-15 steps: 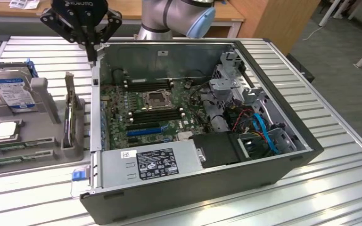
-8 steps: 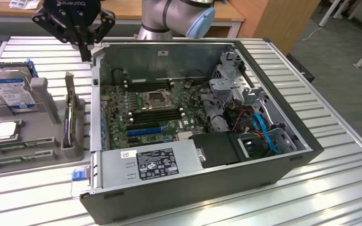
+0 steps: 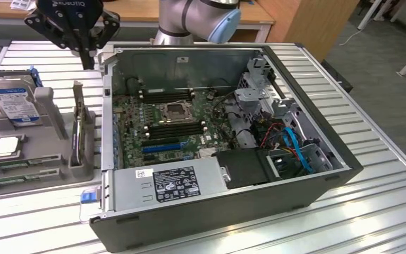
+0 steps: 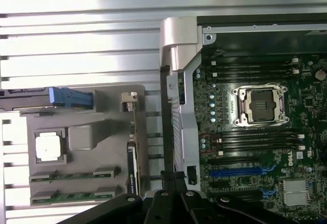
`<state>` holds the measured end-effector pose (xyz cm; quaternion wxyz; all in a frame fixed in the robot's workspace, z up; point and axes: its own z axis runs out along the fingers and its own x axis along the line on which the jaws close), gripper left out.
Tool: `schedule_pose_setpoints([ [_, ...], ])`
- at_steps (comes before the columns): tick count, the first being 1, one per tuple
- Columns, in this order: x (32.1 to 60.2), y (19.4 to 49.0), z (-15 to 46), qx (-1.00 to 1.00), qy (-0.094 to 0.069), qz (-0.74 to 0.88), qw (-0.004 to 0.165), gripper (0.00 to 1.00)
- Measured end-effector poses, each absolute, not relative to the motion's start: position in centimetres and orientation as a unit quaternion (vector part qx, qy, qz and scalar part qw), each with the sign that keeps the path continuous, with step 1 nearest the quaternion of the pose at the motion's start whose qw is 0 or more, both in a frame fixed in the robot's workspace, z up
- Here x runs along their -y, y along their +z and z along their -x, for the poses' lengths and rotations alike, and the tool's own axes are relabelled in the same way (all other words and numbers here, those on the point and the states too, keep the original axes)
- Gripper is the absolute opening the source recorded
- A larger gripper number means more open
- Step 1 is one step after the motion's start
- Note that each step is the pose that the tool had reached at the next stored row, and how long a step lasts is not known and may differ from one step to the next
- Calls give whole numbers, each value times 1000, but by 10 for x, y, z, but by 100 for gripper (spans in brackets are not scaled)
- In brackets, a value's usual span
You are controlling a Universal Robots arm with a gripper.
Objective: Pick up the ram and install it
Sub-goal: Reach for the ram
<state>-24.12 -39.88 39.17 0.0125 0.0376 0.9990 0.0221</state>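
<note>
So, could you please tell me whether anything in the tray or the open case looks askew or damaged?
Nothing stands out. Both ram sticks lie flat in their tray slots, the CPU chip sits square in its recess, the hard drive stands in its holder, and the computer case shows no damage.

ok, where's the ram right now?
The ram lies in the grey tray at the exterior view's left, beside the CPU chip, outside the computer case.

In the exterior view, the computer case (image 3: 344,164) sits mid-frame on the table (image 3: 379,211). The tray (image 3: 51,184) lies just beside it, at lower left. On the tray, the hard drive (image 3: 9,100) is highest in the frame, the CPU chip (image 3: 6,147) below it, the ram (image 3: 19,163) lowest. The gripper (image 3: 88,62) hangs at upper left.
</note>
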Motion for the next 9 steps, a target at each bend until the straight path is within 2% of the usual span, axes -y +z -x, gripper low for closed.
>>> schedule_pose_setpoints([
  [9, 399, 391, 260, -999, 22, -38, 13, 10],
])
